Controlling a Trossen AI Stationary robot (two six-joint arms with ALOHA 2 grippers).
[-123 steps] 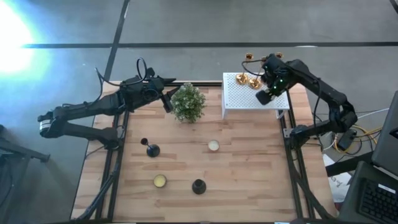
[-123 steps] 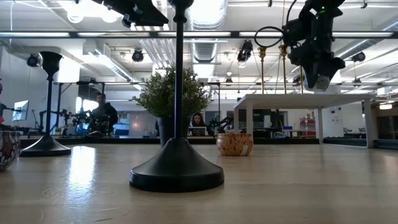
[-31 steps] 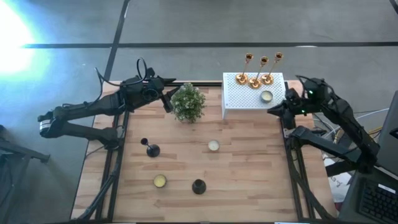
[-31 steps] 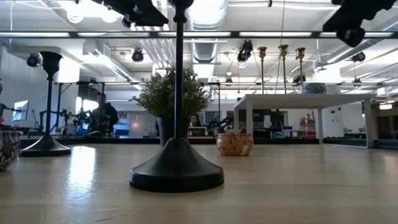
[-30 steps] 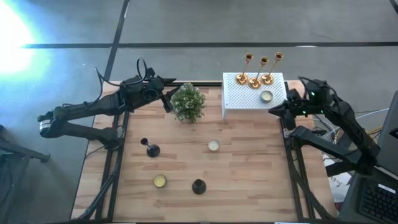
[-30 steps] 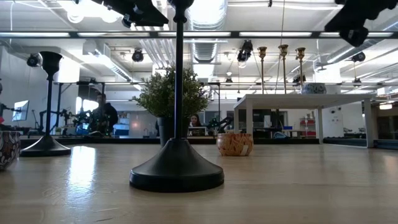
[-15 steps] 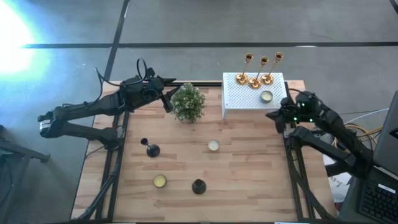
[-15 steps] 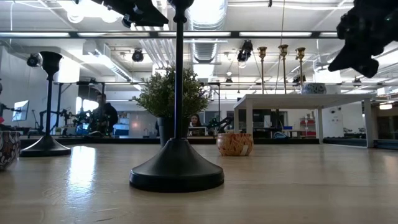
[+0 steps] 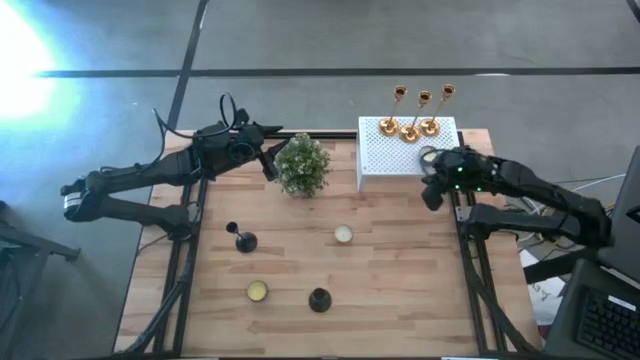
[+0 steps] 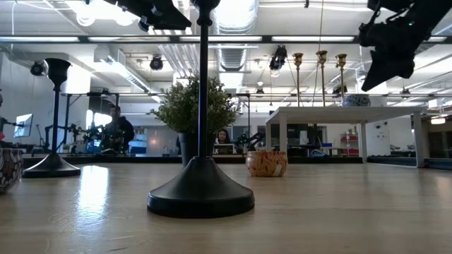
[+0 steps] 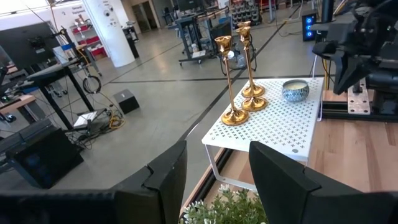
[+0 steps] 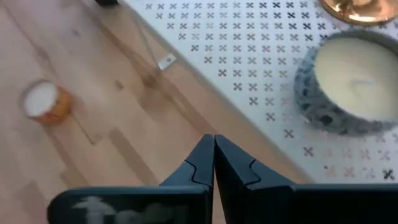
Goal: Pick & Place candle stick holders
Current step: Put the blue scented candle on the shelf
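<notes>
While the right hand hovers pressed together, empty, a blue-grey bowl holding pale wax sits on the white perforated box.

Glaring hard from a blown-out white patch at the high view's upper left. Streaming evenly from ceiling strip lights in the low view, gleaming off the tabletop. Blurring in the right wrist view, mostly over the wooden tabletop. Casting only faint shadows.
</notes>
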